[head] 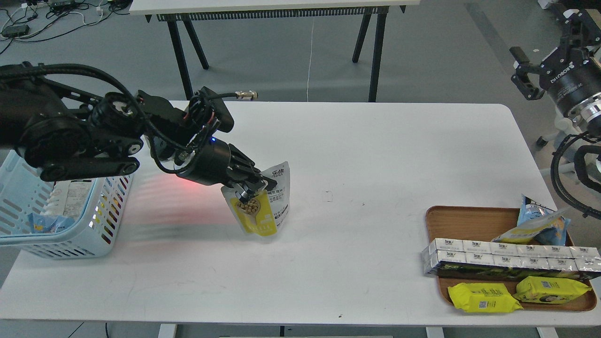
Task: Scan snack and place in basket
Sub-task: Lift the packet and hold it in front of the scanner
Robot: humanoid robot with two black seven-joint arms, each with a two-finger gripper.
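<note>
The small white-grey stand-up pouch with the yellow front panel (263,206) is being clamped by the left gripper (251,191) above the white table (375,155), the carry to the red scanning light seemingly being next, while the right gripper (523,75), apparently spread, is being kept aside.

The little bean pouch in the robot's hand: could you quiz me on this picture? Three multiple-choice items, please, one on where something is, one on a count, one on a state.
1. Where is the basket?
A. at the table's left edge
B. on the wooden tray
C. on the floor

2. How many bright yellow packets lie on the tray?
A. none
B. two
C. five

3. What is the left gripper doing?
A. hanging open and empty
B. clamped on the snack
C. resting inside the basket

Answers: 1 A, it sits by the left edge, beneath the left arm. 2 B, two lie at the tray's near edge. 3 B, its fingers pinch the pouch's top.
</note>
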